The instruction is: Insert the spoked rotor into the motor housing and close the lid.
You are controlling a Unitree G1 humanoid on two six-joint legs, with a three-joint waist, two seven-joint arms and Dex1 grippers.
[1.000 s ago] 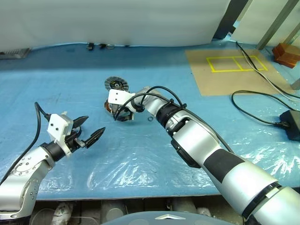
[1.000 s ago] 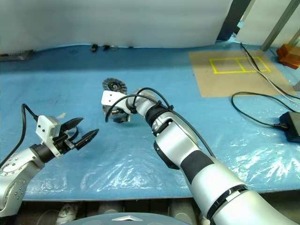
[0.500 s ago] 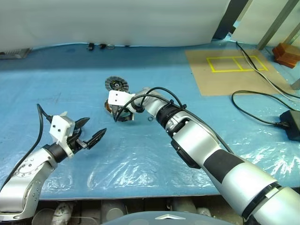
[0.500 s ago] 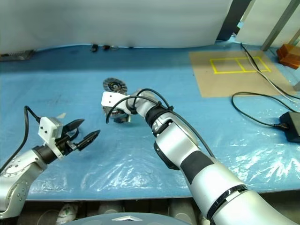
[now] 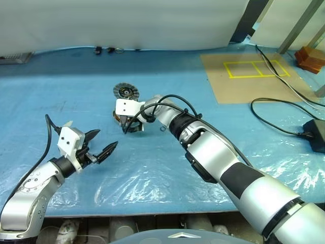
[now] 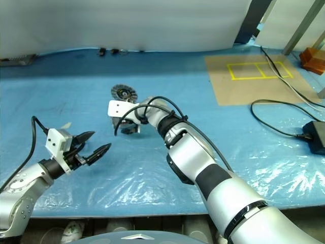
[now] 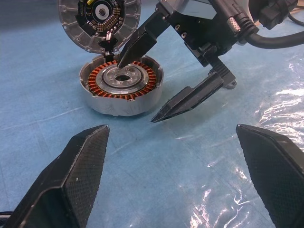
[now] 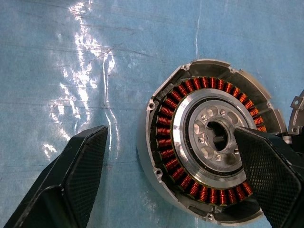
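Note:
The motor housing (image 7: 121,85), a gray notched puck with copper windings around a central hub, lies on the blue plastic sheet (image 5: 61,91). My right gripper (image 7: 136,92) hangs open over it, one fingertip above the hub, the other beside the housing's rim; the right wrist view shows the housing (image 8: 213,137) between its fingers (image 8: 71,175). The lid (image 5: 126,92), a ribbed silver disc with a dark centre, stands tilted up at the housing's back edge. My left gripper (image 5: 106,139) stands open and holds nothing, nearer me and to the left, pointing at the housing. The spoked rotor is out of view.
A tiny wire ring (image 5: 161,128) lies right of the housing. A brown board with yellow tape rectangles (image 5: 249,76) sits at the back right, with black cables (image 5: 284,117) and a power brick (image 5: 316,134) to the right of it. Small parts (image 5: 106,50) line the back edge.

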